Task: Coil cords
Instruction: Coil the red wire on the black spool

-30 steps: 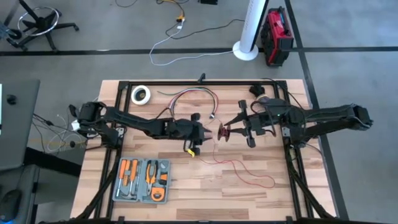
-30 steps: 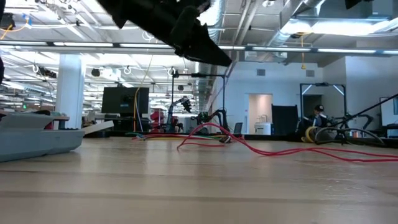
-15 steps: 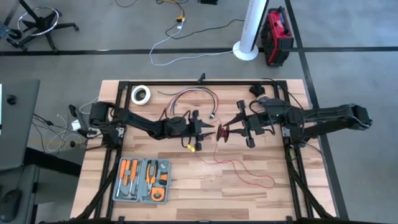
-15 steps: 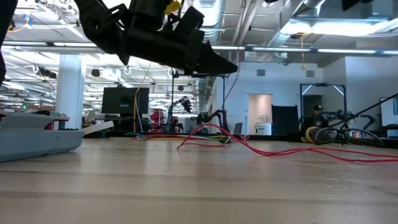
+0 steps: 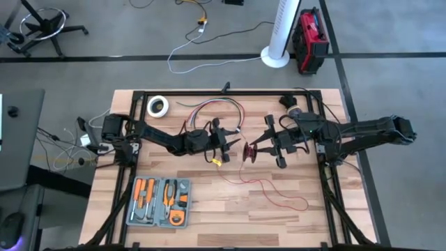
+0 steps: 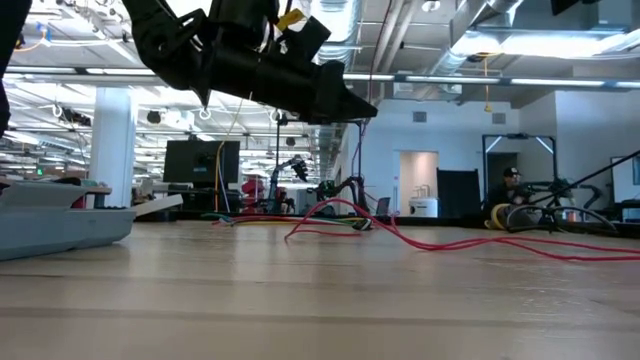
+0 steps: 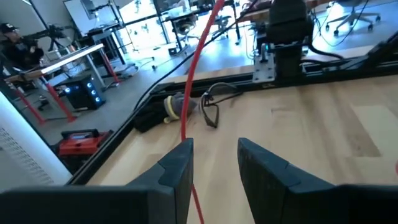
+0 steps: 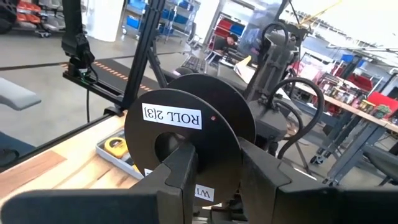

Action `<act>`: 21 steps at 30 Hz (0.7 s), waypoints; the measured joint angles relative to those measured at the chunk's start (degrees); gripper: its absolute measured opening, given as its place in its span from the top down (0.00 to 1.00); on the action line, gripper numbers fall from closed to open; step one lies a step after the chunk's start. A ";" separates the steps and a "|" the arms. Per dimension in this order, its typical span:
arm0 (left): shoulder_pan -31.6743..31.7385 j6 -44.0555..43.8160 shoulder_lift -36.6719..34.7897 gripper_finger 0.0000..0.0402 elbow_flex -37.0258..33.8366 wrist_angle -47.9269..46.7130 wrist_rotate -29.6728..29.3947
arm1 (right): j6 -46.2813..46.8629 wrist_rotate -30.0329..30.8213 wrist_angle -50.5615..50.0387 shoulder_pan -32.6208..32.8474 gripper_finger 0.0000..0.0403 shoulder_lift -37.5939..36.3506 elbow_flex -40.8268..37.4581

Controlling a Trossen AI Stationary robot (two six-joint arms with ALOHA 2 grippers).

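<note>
Both arms meet mid-tabletop, centre of the high view.

Right claw is clenched on a dark spool with a white label; in the right wrist view both fingers press the spool's flange. The spool sits just right of frame centre in the high view.

Left claw is just left of the spool, its tips close to it. In the left wrist view the fingers stand parted, with the red wire running up between them; cannot tell if they pinch it. Calling it released.

The rest of the red wire lies in loose loops on the tabletop below the spool, toward lower centre-right of the high view. Low view shows it draped flat across mid-frame.

Tool case with orange handles at lower left. Tape roll at upper left. Multicoloured wire bundle at top centre.
</note>
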 joint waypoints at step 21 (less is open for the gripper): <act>-0.06 -0.42 -0.01 0.71 0.00 -0.07 -9.39 | 0.09 0.10 -1.91 -1.42 0.75 0.04 0.00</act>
